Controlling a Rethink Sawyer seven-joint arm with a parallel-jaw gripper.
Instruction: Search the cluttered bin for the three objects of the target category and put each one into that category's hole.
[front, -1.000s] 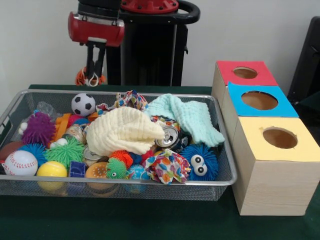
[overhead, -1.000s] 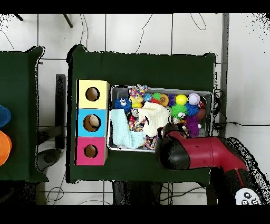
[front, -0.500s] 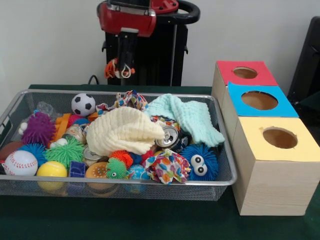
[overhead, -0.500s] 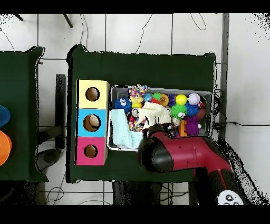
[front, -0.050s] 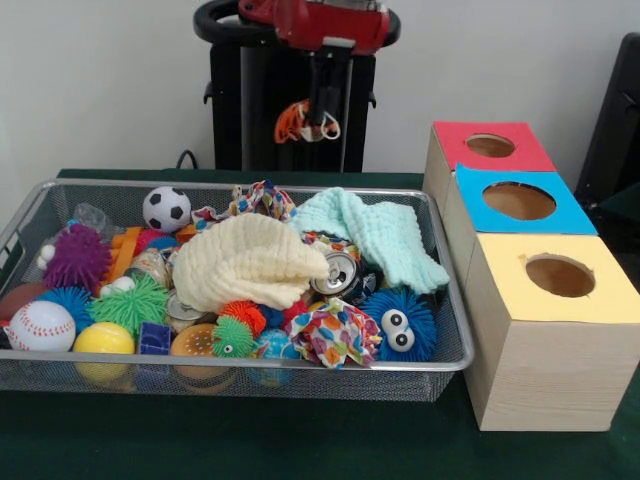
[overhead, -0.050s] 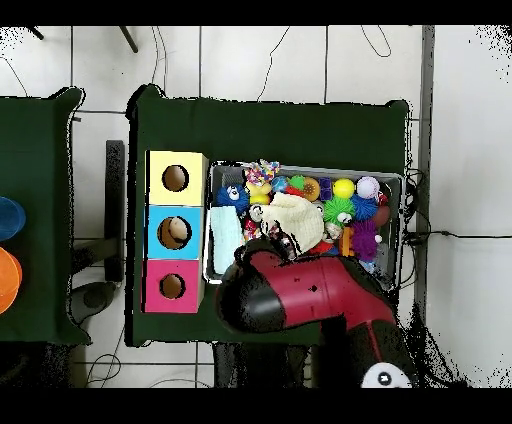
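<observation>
Green-clothed table (front, -0.050s: 300, 450), viewed from the front. Wire-mesh bin (front, -0.050s: 440, 360) along the table's left and centre, heaped with clutter. Row of three wooden boxes at the right edge: yellow-topped box (front, -0.050s: 550, 340) nearest, blue-topped box (front, -0.050s: 515, 200) in the middle, red-topped box (front, -0.050s: 487, 146) farthest, each with one round hole in the lid.

Red arm (overhead, -0.050s: 300, 295) in the overhead view, covering the bin's edge on the robot's side. Gripper (front, -0.050s: 318, 125) raised well above the bin's far rim, toward its right half; jaws pinching an orange toy with a white loop, which hangs clear of everything below.

In the bin, large to small: cream waffle cloth (front, -0.050s: 245, 262) mounded at the centre; mint knitted cloth (front, -0.050s: 375, 235) toward the far right corner; blue spiky ball with eyes (front, -0.050s: 398, 325) at the near right; patterned fabric bundle (front, -0.050s: 335, 335) just left of it; purple spiky ball (front, -0.050s: 76, 256) by the left rim; green spiky ball (front, -0.050s: 133, 303) below that; baseball (front, -0.050s: 40, 326) in the near left corner; yellow ball (front, -0.050s: 103, 340) beside it; soccer ball (front, -0.050s: 166, 209) near the far rim; crushed can (front, -0.050s: 338, 272) against the cream cloth's right edge.
</observation>
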